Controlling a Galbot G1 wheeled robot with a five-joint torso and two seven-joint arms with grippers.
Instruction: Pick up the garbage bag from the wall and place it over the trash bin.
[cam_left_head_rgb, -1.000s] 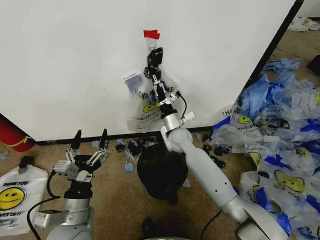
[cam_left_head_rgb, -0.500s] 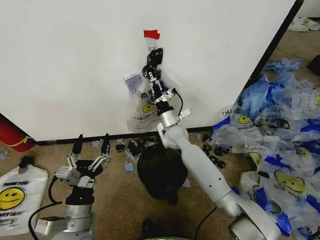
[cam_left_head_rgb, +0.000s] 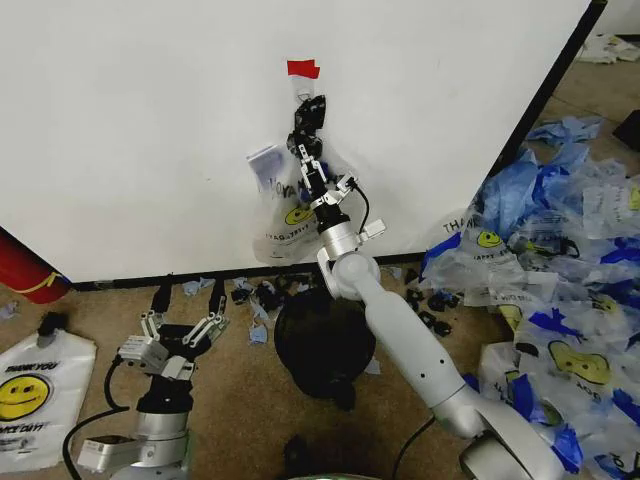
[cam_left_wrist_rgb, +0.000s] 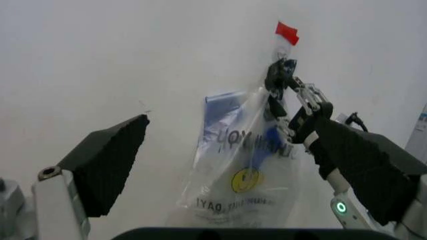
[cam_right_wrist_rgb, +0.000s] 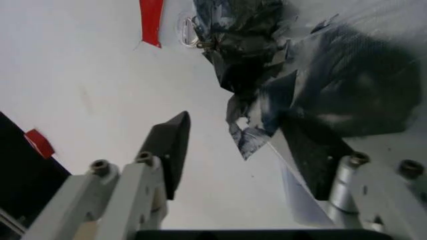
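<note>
The garbage bag (cam_left_head_rgb: 287, 212) (thin, limp, slippery film) is best taken at its bunched handles, where the right end effector (cam_left_head_rgb: 308, 128) is closing; the left end effector (cam_left_head_rgb: 186, 303) is spread wide near the floor

garbage bag (cam_left_head_rgb: 285, 205): I see it hanging crumpled on the wall, smiley print showing.
trash bin (cam_left_head_rgb: 322, 345): black mesh, on the floor below it.

The garbage bag (cam_left_head_rgb: 285, 205) hangs on the wall (cam_left_head_rgb: 150, 120) below a tape strip (cam_left_head_rgb: 303, 68). The trash bin (cam_left_head_rgb: 325, 345) stands on the floor before the wall, directly beneath the bag. Heaped bags (cam_left_head_rgb: 560, 270) lie to the right; a flat bag (cam_left_head_rgb: 35, 395) lies at far left.
</note>
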